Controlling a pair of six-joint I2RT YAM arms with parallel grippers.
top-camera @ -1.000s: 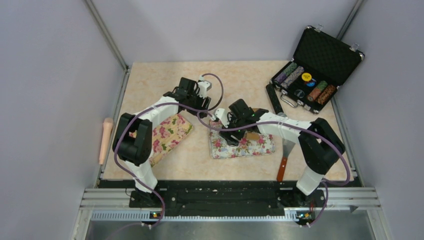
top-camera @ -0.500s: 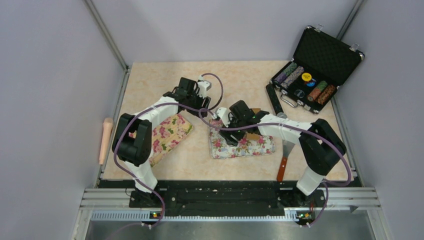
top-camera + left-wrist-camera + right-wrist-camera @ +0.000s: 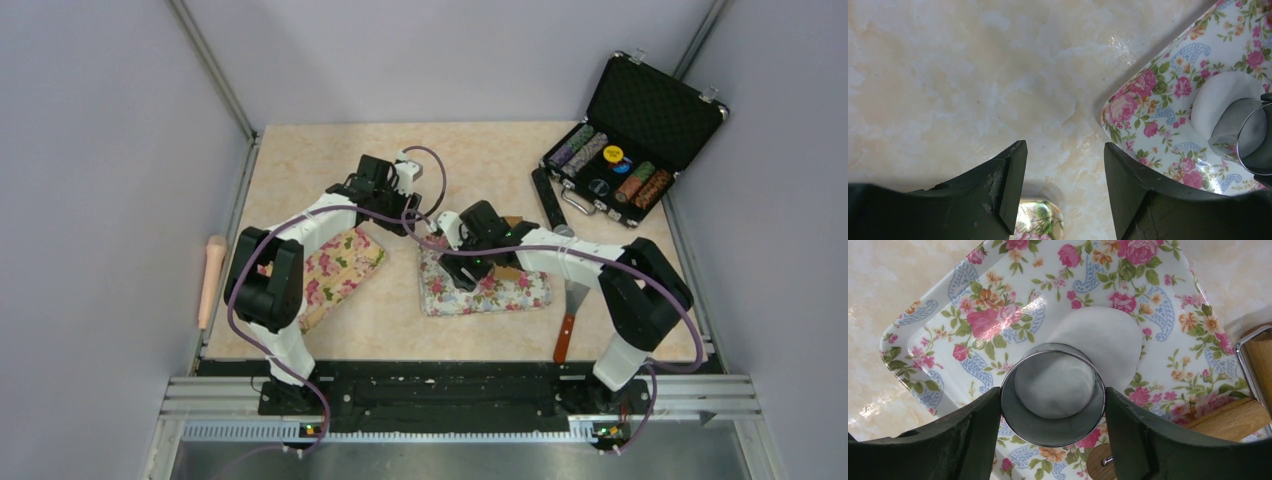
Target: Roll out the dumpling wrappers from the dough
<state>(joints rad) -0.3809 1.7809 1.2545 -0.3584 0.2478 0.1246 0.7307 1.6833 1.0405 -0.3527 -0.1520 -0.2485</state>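
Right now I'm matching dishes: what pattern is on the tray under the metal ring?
White tray with pink roses, blue paisley; right wrist view.

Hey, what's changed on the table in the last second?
Almost nothing: the right gripper, jaws part open around the ring cutter over a dumpling wrapper on the floral tray, seems to have edged barely left. The left gripper stayed open and still.

A thin, flat, white dumpling wrapper is laid on the flowered tray, partly seen through the metal ring.
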